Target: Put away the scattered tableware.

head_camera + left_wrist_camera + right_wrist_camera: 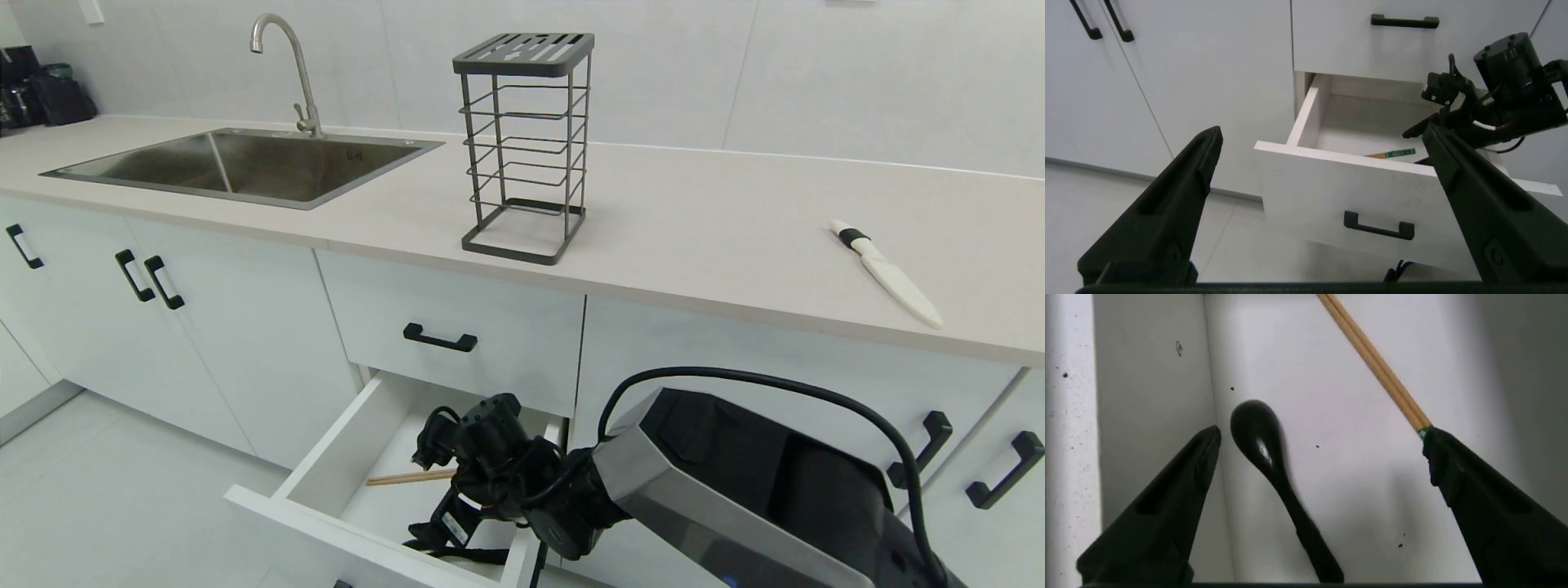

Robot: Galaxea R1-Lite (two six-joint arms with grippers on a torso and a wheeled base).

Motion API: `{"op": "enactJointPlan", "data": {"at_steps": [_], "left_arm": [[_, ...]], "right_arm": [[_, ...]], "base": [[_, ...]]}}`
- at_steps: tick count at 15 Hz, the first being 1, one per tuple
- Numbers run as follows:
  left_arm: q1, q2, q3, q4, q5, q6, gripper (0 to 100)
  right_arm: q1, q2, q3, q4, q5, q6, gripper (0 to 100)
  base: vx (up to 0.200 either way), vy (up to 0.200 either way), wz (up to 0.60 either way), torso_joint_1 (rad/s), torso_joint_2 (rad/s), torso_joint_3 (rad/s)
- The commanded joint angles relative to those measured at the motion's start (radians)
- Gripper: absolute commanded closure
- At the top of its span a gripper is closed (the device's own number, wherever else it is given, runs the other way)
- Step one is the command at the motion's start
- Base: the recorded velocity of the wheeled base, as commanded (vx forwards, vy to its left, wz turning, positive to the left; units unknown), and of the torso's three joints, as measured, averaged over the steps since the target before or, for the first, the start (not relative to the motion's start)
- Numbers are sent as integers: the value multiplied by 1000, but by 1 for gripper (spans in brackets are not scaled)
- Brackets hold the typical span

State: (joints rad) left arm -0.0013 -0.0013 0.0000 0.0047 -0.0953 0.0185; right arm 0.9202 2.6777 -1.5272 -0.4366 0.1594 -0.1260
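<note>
White slim knife with a black band (886,273) lay on the pale counter (694,220), well apart from the open white drawer (326,465). Probably light, stiff and slick; pinch across its thicker middle. Right gripper (1323,437) gaped empty over a black spoon (1261,441) and 2 wooden chopsticks (1372,359). Left gripper (1323,135) was wide open and empty.

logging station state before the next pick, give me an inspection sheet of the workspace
surface: pale countertop, no spills seen
job's things: white knife lies on the countertop's right part; chopsticks and black spoon lie in the open drawer
clutter: nothing seen
grippers: right pincer open, inside the drawer over the spoon; left pincer open, facing the drawer front
cables: black cable loops over the right arm
surroundings: wire rack, sink and faucet on the countertop; white cabinets below; dark items at its far left
</note>
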Motion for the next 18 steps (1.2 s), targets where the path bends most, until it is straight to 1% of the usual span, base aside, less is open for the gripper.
{"op": "enactJointPlan", "data": {"at_steps": [1,2,3,4,6,8,9,10,11,12,14,15,16,18], "left_arm": [[0,1,0,0,0,0,0],[1,1,0,0,0,0,0],[0,1,0,0,0,0,0],[0,1,0,0,0,1,0],[1,1,0,0,0,0,0],[1,1,0,0,0,0,0],[0,1,0,0,0,0,0],[1,1,0,0,0,0,0],[0,1,0,0,0,0,0],[0,1,0,0,0,0,0],[0,1,0,0,0,1,0],[1,1,0,0,0,0,0],[0,1,0,0,0,0,0],[0,1,0,0,0,0,0]], "right_arm": [[6,-61,15,-11,-1,3,0],[11,-79,24,-19,-1,6,0],[37,-151,79,-76,3,28,0],[42,-194,96,-99,3,31,0],[46,-285,127,-113,5,85,0],[66,-392,216,-128,5,97,0],[69,-426,243,-159,6,104,0],[83,-484,302,-197,3,152,0],[91,-504,326,-205,0,172,0],[98,-572,400,-229,-6,207,0],[98,-674,504,-263,-6,209,0],[98,-736,581,-289,-7,207,0],[89,-788,654,-310,-11,207,0],[31,-875,791,-358,-27,207,0]], "base": [[0,0,0,0,0,0],[0,0,0,0,0,0],[0,0,0,0,0,0],[0,0,0,0,0,0],[0,0,0,0,0,0],[0,0,0,0,0,0],[0,0,0,0,0,0],[0,0,0,0,0,0],[0,0,0,0,0,0],[0,0,0,0,0,0],[0,0,0,0,0,0],[0,0,0,0,0,0],[0,0,0,0,0,0],[0,0,0,0,0,0]]}}
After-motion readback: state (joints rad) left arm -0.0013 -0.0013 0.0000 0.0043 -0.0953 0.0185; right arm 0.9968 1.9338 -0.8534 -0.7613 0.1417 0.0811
